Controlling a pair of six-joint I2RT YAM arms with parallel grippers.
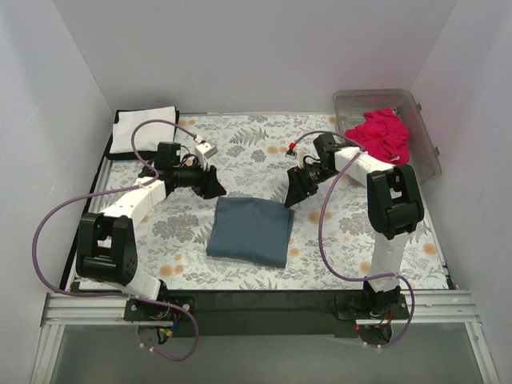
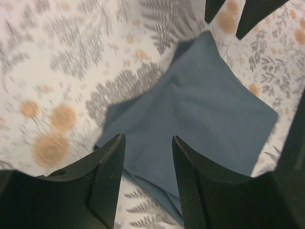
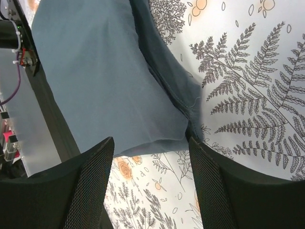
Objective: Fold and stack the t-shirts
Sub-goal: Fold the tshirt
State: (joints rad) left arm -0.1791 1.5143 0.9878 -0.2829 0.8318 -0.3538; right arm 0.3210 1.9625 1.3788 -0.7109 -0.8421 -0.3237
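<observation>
A slate-blue t-shirt [image 1: 250,230] lies folded into a rectangle in the middle of the floral cloth [image 1: 240,144]. My left gripper [image 1: 212,188] hovers just off its far left corner, open, with nothing between its fingers; the blue t-shirt [image 2: 200,109] fills the left wrist view beyond the left gripper [image 2: 146,140]. My right gripper [image 1: 294,192] hangs by the far right corner, also open and empty. In the right wrist view, the right gripper [image 3: 150,143] sits over that corner of the blue t-shirt [image 3: 95,71]. A white folded t-shirt [image 1: 144,128] rests at the back left. A crumpled magenta-pink t-shirt [image 1: 382,132] lies in the bin.
A clear plastic bin [image 1: 422,120] stands at the back right, partly off the cloth. White walls close in the back and both sides. The black front rail [image 1: 264,300] with both arm bases runs along the near edge. Cables loop beside each arm.
</observation>
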